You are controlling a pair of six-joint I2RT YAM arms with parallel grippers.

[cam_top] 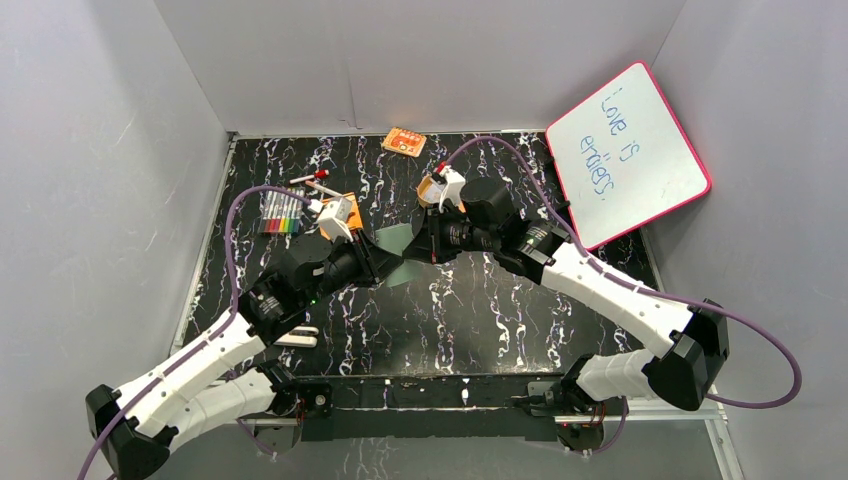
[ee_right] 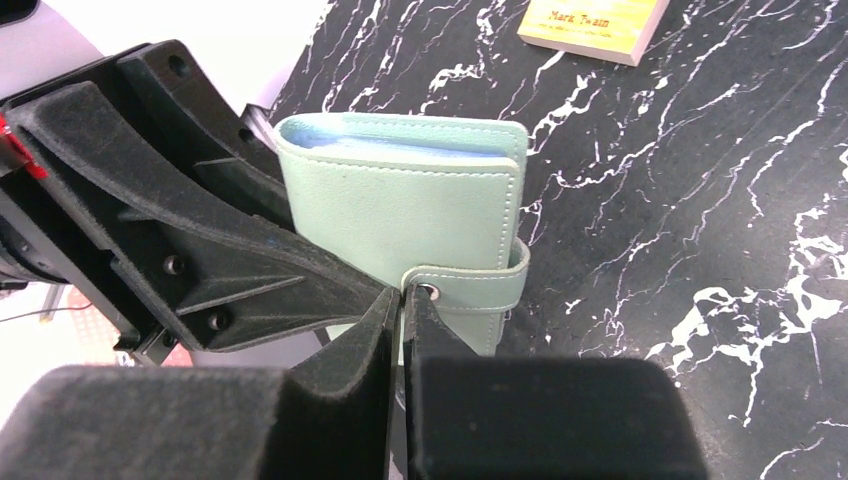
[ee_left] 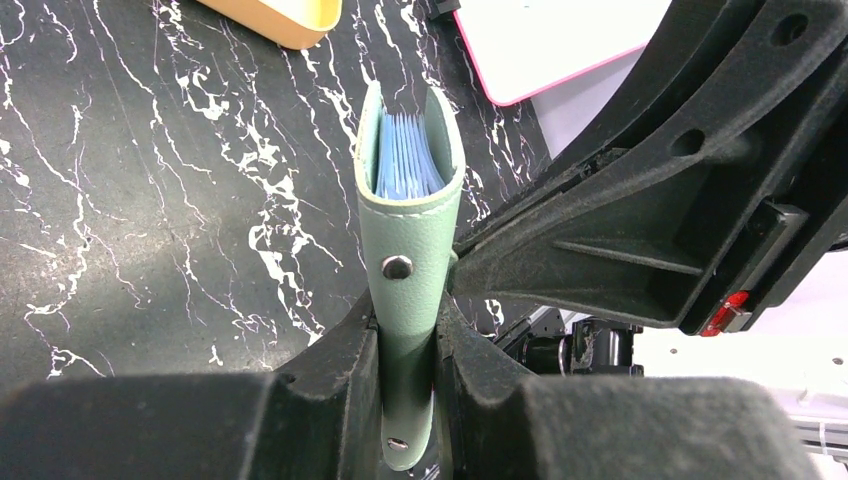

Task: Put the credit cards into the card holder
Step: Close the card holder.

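Card holder (ee_right: pixel 400 210), your small sage-green folding wallet with pale-blue plastic pockets showing at its open edge, sits folded between your two grippers over the middle of the black, white-veined marble table (cam_top: pixel 480 310). Your left gripper (ee_left: pixel 407 315) is clamped on its spine end. Your right gripper (ee_right: pixel 403 300) has its jaws almost together at the snap tab; you cannot tell whether it pinches it. A white stapler lies beside your left forearm. Plain grey walls (cam_top: pixel 420 60) enclose the table, and a pink-framed whiteboard (cam_top: pixel 625 150) leans at the right.
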